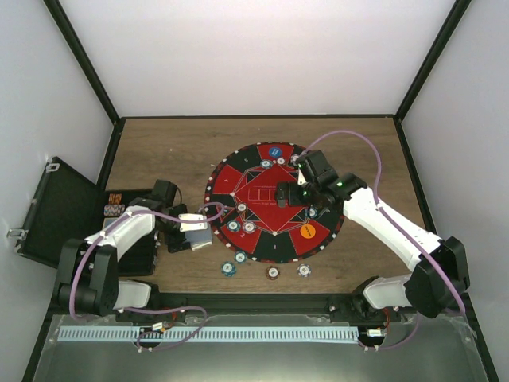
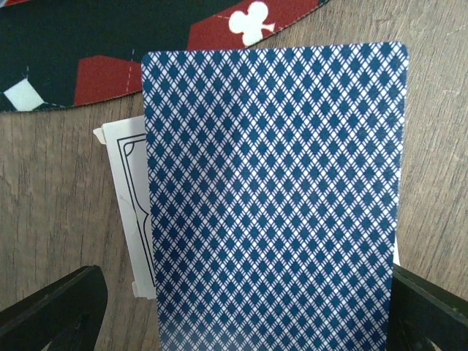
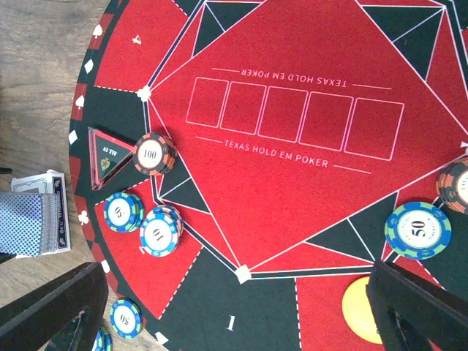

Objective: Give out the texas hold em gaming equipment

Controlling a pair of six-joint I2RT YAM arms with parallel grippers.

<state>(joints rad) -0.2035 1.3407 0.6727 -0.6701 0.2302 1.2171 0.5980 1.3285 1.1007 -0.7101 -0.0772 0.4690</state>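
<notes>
Left gripper (image 2: 241,316) stood open over the cards (image 2: 270,197), cards lay on the table (image 2: 58,205) just left of the mat (image 3: 292,44), right gripper (image 3: 234,307) hung open above the mat, chips (image 3: 161,230) sat near-left on it, orange button (image 3: 358,311) near-right

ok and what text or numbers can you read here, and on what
"TEXAS HOLD EM POKER": twice on the mat
"100": dark striped chip
"50": green-blue chip
"10": blue-white chip
"1" and "4": same mat
Triangular marker: print too blurred
</notes>
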